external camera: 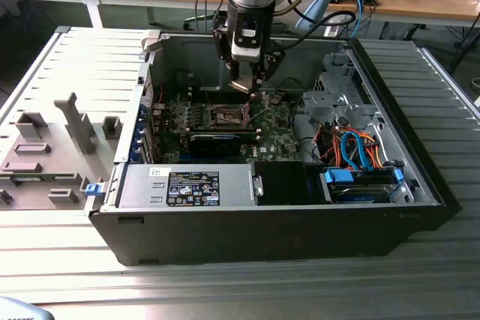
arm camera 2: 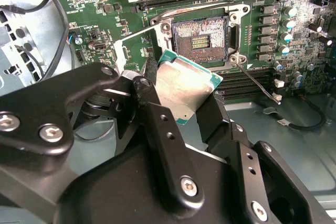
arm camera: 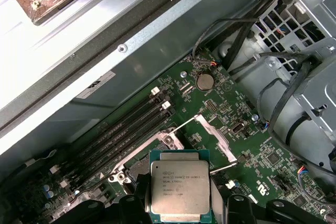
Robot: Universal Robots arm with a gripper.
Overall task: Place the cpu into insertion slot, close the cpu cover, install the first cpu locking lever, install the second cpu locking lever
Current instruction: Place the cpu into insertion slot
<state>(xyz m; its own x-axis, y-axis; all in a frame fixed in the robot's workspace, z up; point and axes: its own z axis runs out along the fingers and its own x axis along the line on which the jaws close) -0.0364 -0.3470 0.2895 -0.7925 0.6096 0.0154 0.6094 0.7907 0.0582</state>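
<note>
Second wrist view has the gripper (arm camera 2: 178,103) clenched on the cpu (arm camera 2: 189,85), a dull silver-grey lid on a green-edged square, held in the air over the green board (arm camera 2: 100,3), near the bare insertion slot (arm camera 2: 202,38). Placing is in hand; seating likely calls for squaring and levelling the chip over the socket.

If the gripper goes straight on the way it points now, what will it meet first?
Most likely the open slot or its metal rim on the board. The gripper, shut on the cpu, points down at that area, but depth is unclear, so the exact spot is uncertain.
</note>
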